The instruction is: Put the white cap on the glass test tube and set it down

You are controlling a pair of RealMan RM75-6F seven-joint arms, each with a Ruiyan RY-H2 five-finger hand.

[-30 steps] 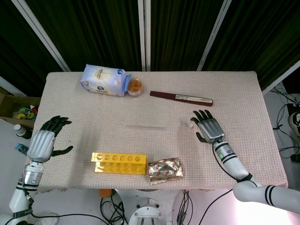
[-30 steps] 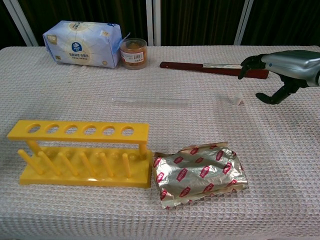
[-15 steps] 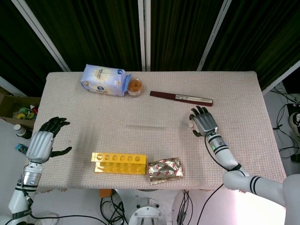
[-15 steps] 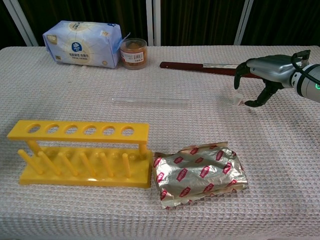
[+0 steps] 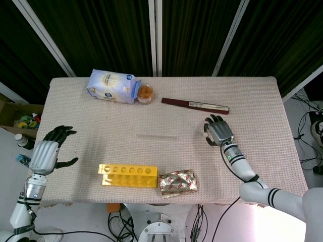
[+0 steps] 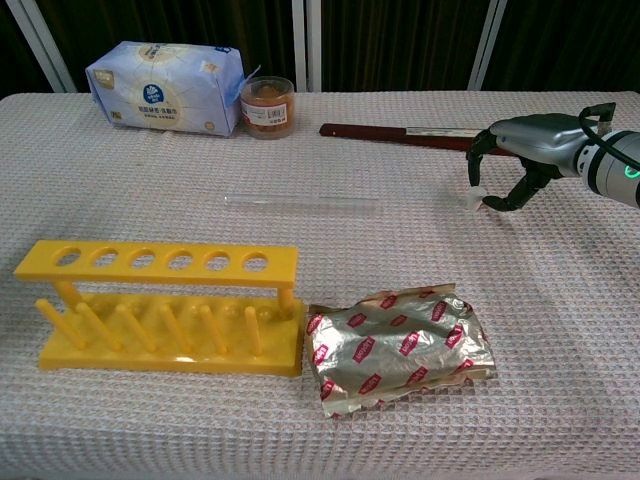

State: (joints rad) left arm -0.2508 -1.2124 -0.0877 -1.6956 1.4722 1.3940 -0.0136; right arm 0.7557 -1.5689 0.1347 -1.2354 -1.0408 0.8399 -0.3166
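Note:
The glass test tube [image 5: 156, 136] [image 6: 300, 204] lies flat on the cloth mid-table, pointing left to right. The small white cap [image 6: 476, 197] [image 5: 205, 134] rests on the cloth to its right. My right hand [image 6: 520, 150] [image 5: 219, 132] is bent down over the cap, with curled fingers on its far side and the thumb at its near side. Whether they press on it does not show. My left hand [image 5: 48, 151] hovers at the table's left edge with fingers spread and nothing in it, far from the tube.
A yellow tube rack [image 6: 160, 300] stands near the front, with a foil packet [image 6: 400, 345] to its right. At the back are a tissue pack [image 6: 165, 88], a small jar [image 6: 267, 106] and a dark red stick [image 6: 400, 135].
My right hand has moved left and down onto the cap, and its fingers and thumb have curled in around it. The cap, the tube and the left hand stay where they were.

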